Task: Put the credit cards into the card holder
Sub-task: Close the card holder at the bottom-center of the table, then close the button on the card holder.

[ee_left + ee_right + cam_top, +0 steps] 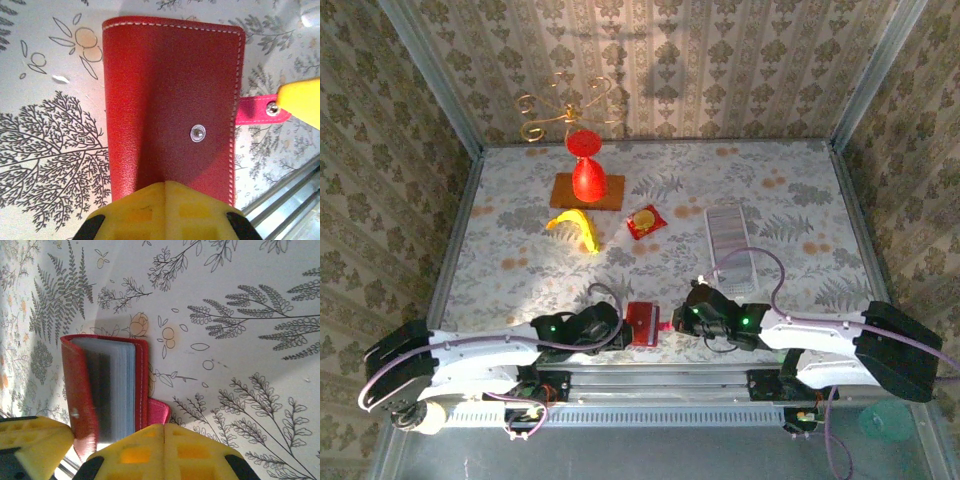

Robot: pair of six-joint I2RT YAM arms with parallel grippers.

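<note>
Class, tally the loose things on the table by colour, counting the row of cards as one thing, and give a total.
Red: 3 (vase, sachet, card holder)
Yellow: 1 (curved object)
Brown: 1 (board)
Gold: 1 (wire ornament)
Whitish-grey: 1 (row of cards)
Total: 7

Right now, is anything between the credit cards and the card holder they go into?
No loose item does. The credit cards lie back and right of the card holder, and the right hand with its wrist sits on the line between them, fingertips at the holder's clasp strap. The red sachet lies off that line.
</note>
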